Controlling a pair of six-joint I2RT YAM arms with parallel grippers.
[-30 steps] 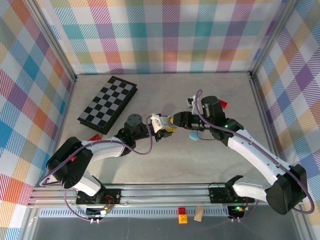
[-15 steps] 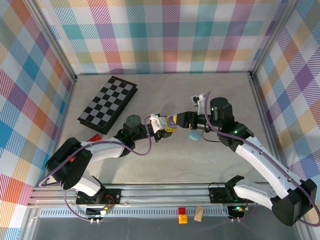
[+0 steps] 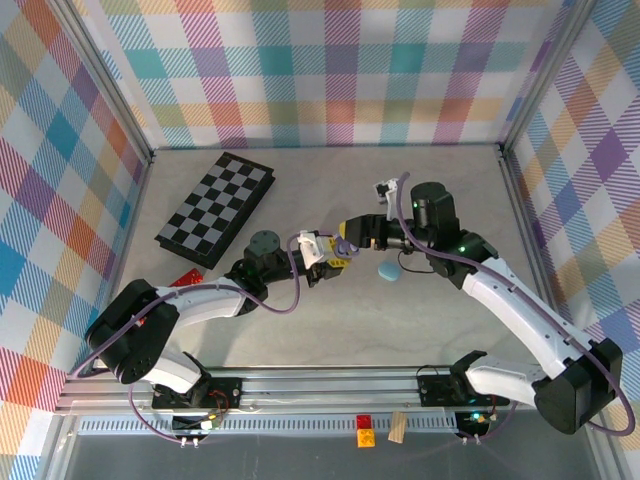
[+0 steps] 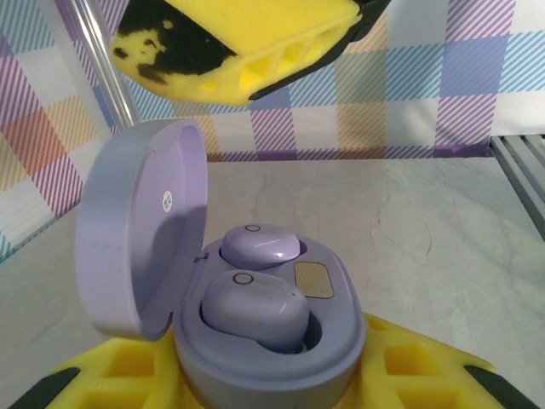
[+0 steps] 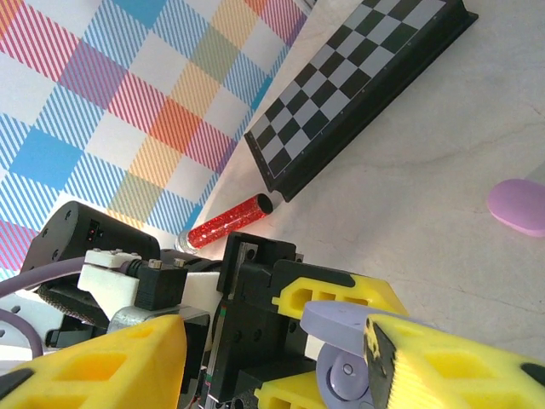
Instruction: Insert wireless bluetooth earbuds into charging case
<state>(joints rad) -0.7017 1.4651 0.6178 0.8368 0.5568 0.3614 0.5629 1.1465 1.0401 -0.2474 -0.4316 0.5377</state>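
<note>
Furthest left, a folded chessboard (image 3: 215, 208) lies on the desk (image 3: 300, 330), well apart from the work. Toward the middle, the left gripper (image 3: 333, 256) is clamped on the base of the lavender charging case (image 4: 281, 349) and holds it up off the desk with its lid (image 4: 140, 239) swung open to the left. Both lavender earbuds (image 4: 255, 307) sit in their wells; the nearer one looks a little proud, though I cannot tell for sure.

The buds are likely light, smooth and slippery, so a pinch across the rounded body would probably serve better than one at the tip. The case is stiff, but its hinge is probably delicate.

Just right of the case, the right gripper (image 3: 350, 235) has its jaws spread wide and holds nothing. One finger hovers above the lid and the lid edge lies between the two. Further right, a light blue case (image 3: 388, 271) rests on the desk.
</note>
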